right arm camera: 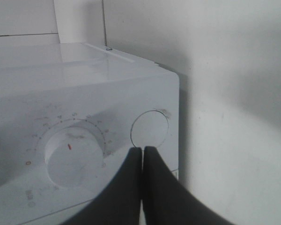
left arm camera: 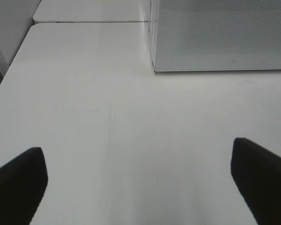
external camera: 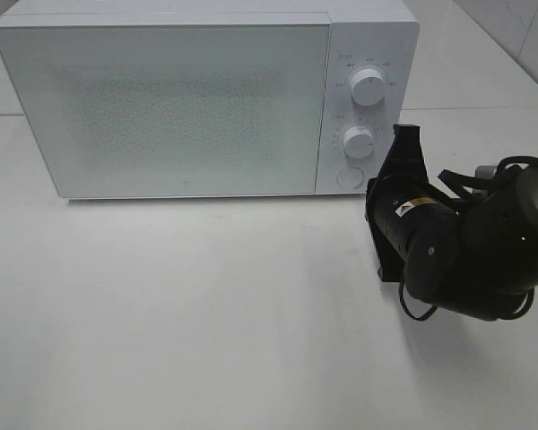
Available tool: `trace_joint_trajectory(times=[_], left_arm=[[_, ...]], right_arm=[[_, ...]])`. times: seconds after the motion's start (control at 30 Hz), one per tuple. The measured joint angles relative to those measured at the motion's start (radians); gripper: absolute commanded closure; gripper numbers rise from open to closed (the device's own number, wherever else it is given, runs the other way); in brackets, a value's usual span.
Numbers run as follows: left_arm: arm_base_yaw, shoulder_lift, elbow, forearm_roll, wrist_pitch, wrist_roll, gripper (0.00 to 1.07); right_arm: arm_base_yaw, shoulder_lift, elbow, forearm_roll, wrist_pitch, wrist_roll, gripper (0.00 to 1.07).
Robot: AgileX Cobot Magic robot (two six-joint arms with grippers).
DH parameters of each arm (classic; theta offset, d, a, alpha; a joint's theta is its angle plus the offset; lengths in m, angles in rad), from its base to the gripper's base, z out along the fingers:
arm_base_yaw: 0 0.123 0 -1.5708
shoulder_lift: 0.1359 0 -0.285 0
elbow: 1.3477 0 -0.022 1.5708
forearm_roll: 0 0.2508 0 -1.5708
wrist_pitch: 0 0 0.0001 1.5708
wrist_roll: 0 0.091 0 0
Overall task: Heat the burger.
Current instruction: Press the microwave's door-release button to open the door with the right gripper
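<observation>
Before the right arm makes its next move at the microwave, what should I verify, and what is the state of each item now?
1. Fingers of the right gripper shut into one tip: ok.
2. Tip close to the round button, beside the lower dial; contact: cannot tell.
3. The microwave door closed: ok.
4. The left gripper open above the table, holding nothing: ok.
5. Place of the burger: not in view, cannot tell.

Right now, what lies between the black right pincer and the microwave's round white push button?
Nothing: the right wrist view shows the black right pincer at the rim of the round white push button; contact unclear.
</observation>
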Motion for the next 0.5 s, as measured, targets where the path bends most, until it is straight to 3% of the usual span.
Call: trace_joint_trajectory(times=[0.5], left_arm=[[0.000, 0.000, 0.000, 0.000, 0.000, 0.000, 0.07]], right_arm=[[-0.059, 0.119, -0.150, -0.034, 0.051, -0.006, 1.07]])
